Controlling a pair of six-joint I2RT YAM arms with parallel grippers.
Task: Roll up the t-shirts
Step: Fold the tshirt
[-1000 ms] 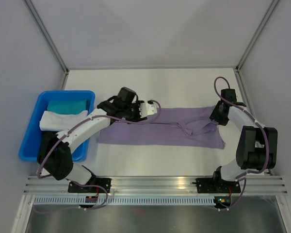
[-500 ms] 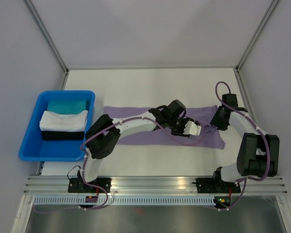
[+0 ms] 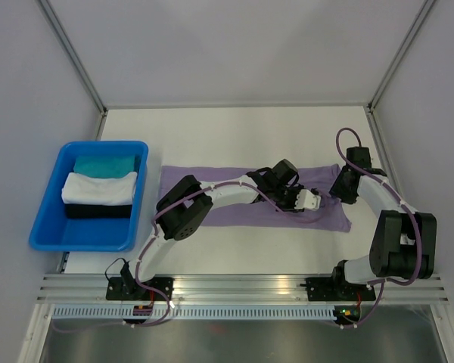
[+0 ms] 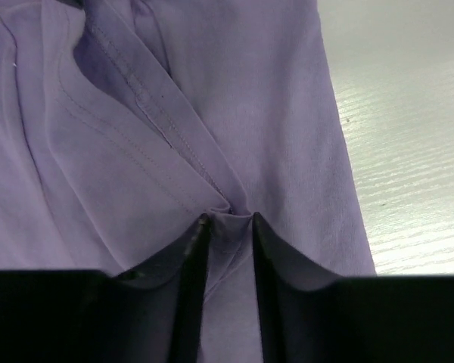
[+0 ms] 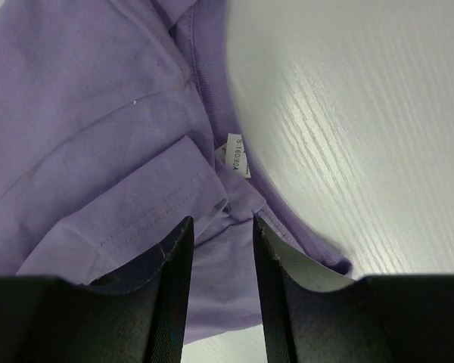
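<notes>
Left end effector (image 3: 315,200) shifted right over t-shirt (image 3: 242,217); bin (image 3: 83,240) far left.

Top view: left arm (image 3: 227,190) covers the t-shirt's (image 3: 329,215) mid stretch, and the tips of left tool (image 4: 228,223) and right tool (image 5: 221,227) are hidden under their wrists. Left wrist view: shirt cut off top and left; can't tell whether left tool pinches the fold or only presses on it. Label (image 5: 236,157) print roughly legible, sideways: "S 160/80A". Dark item (image 3: 98,211) under white bundle (image 3: 98,189) in bin (image 3: 79,242): unidentifiable.
</notes>
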